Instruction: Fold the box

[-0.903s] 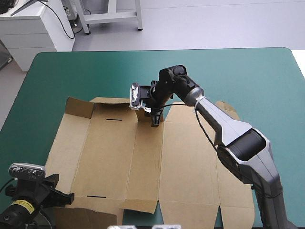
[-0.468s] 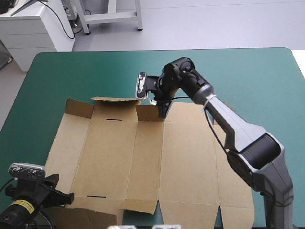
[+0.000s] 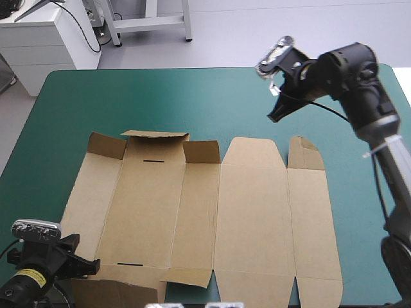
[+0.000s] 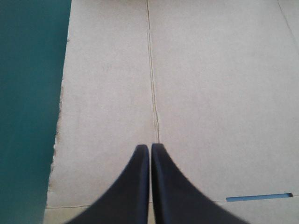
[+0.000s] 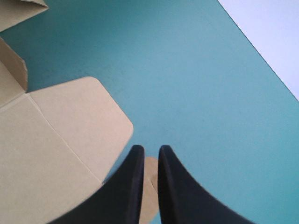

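Observation:
The brown box (image 3: pixel 192 212) lies as a flat cut sheet across the middle of the table. Three short flaps (image 3: pixel 201 152) along its far edge stand partly raised. My right gripper (image 3: pixel 275 117) hangs high over the far right of the table, past the box's far edge and touching nothing. In the right wrist view its black fingers (image 5: pixel 150 151) are shut and hold nothing, with a rounded flap of the box (image 5: pixel 70 121) below them. My left gripper (image 4: pixel 150 148) is shut, pointing along a crease of the box (image 4: pixel 210 93) near its left edge.
The teal-green cover (image 3: pixel 160 96) runs from the box to the table's far edge. A narrow slot (image 4: pixel 259 198) is cut in the board beside the left gripper. The table's rounded right corner (image 3: pixel 388 70) lies close behind the right arm.
My right gripper has left the raised flap at the box's far edge and swung up and to the right, over the cover. The left arm has stayed where it was.

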You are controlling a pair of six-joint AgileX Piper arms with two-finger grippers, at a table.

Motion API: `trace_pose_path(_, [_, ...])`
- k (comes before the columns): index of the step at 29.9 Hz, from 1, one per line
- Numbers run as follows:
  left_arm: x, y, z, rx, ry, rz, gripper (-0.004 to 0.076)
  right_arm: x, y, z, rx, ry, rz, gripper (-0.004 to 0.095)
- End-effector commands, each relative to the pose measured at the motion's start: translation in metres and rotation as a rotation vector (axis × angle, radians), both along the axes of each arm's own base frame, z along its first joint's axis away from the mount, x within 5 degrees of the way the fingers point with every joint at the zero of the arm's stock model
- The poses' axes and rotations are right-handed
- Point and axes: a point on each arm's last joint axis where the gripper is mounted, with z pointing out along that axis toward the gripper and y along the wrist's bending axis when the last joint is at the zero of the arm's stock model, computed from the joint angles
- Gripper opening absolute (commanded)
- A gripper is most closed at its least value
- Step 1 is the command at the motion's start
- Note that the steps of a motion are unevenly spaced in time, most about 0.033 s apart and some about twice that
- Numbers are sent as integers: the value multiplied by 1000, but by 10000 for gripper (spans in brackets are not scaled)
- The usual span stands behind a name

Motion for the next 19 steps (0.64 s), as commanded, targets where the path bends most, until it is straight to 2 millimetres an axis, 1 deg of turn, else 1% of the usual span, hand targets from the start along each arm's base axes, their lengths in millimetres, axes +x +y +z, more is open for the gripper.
trace_pose_path(1, [4, -1, 21, -26, -98, 6, -8, -38, -44, 19, 47, -36, -137, 85])
trace_pose_path(3, [5, 0, 30, -45, -110, 24, -8, -53, -59, 10, 47, -3, -187, 85])
trace_pose_path(5, [8, 1, 39, -38, -96, 47, -8, -68, -73, -4, 42, 34, -231, 85])
trace_pose_path(6, [11, 2, 44, -25, -80, 65, -8, -76, -78, -8, 50, 41, -251, 81])
trace_pose_path(7, [15, 3, 49, -11, -59, 84, -8, -82, -82, -18, 66, 61, -274, 72])
trace_pose_path(9, [24, 3, 59, 33, -21, 101, -8, -94, -87, -27, 97, 61, -302, 68])
trace_pose_path(12, [45, 0, 75, 74, 27, 114, -8, -113, -93, -50, 169, 108, -355, 68])
trace_pose_path(15, [71, -5, 85, 98, 71, 117, -8, -131, -102, -69, 177, 121, -400, 67])
trace_pose_path(16, [81, -8, 87, 110, 91, 111, -8, -137, -105, -78, 177, 128, -416, 68])
trace_pose_path(19, [109, -14, 86, 143, 139, 111, -6, -154, -111, -93, 205, 133, -459, 68])
